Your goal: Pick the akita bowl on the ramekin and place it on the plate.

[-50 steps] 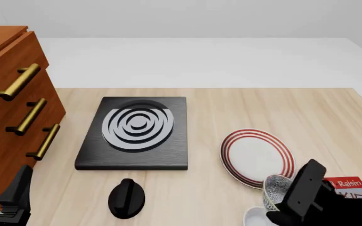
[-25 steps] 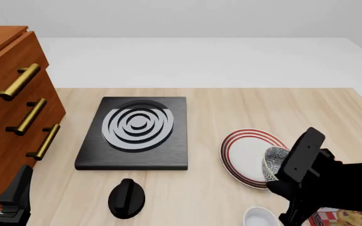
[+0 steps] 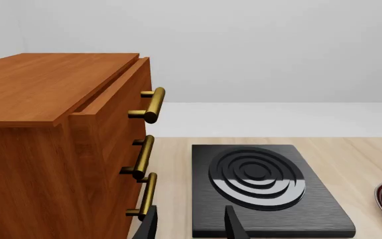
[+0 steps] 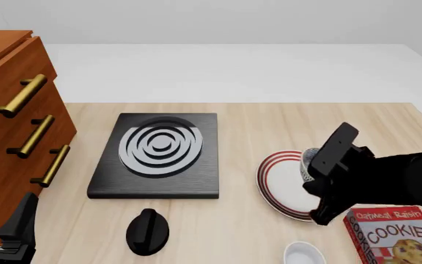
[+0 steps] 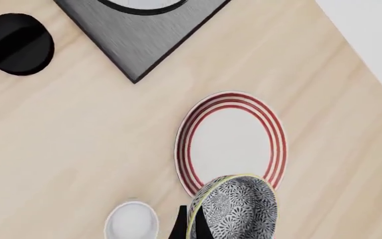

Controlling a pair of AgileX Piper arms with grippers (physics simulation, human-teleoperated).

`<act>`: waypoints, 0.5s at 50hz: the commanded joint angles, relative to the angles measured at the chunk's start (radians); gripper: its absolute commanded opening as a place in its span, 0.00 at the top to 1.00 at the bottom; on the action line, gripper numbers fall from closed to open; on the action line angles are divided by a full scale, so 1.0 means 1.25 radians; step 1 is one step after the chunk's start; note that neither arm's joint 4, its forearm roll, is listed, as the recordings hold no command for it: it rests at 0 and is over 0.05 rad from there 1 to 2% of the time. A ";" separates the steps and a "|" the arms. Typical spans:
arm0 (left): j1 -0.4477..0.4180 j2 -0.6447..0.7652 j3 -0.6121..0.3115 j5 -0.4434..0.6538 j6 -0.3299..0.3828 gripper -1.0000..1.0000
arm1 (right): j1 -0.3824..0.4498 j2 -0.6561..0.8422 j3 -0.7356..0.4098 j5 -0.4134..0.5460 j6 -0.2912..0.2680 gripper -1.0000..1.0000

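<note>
The akita bowl [image 4: 309, 161], dark patterned outside, hangs tilted over the near right part of the red-ringed plate [image 4: 281, 181]. My right gripper [image 4: 320, 171] is shut on its rim. In the right wrist view the akita bowl [image 5: 235, 209] sits between the fingers [image 5: 181, 228], overlapping the rim of the plate [image 5: 231, 142]. The white ramekin [image 4: 303, 254] stands bare on the table nearer me, and the right wrist view also takes in the ramekin [image 5: 131, 222]. My left gripper [image 3: 191, 226] is open and holds nothing, low at the near left [image 4: 15, 230].
A black slab with white rings [image 4: 160, 154] lies left of the plate, with a black knob [image 4: 147, 231] in front of it. A wooden drawer cabinet [image 4: 13, 137] with brass handles fills the left side. A cookies box [image 4: 394, 235] lies at the near right.
My right gripper has lifted the akita bowl off the ramekin and carried it away from me and leftward over the plate. The cookies box is now uncovered. The left arm stayed still.
</note>
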 commanded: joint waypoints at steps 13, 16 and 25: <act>0.000 0.000 0.000 0.000 0.000 0.00 | -0.044 0.168 -0.043 -0.111 -0.030 1.00; 0.000 0.000 0.000 0.000 0.000 0.00 | -0.056 0.186 -0.043 -0.127 -0.035 1.00; 0.000 0.000 0.000 0.000 0.000 0.00 | -0.101 0.229 -0.053 -0.152 -0.045 1.00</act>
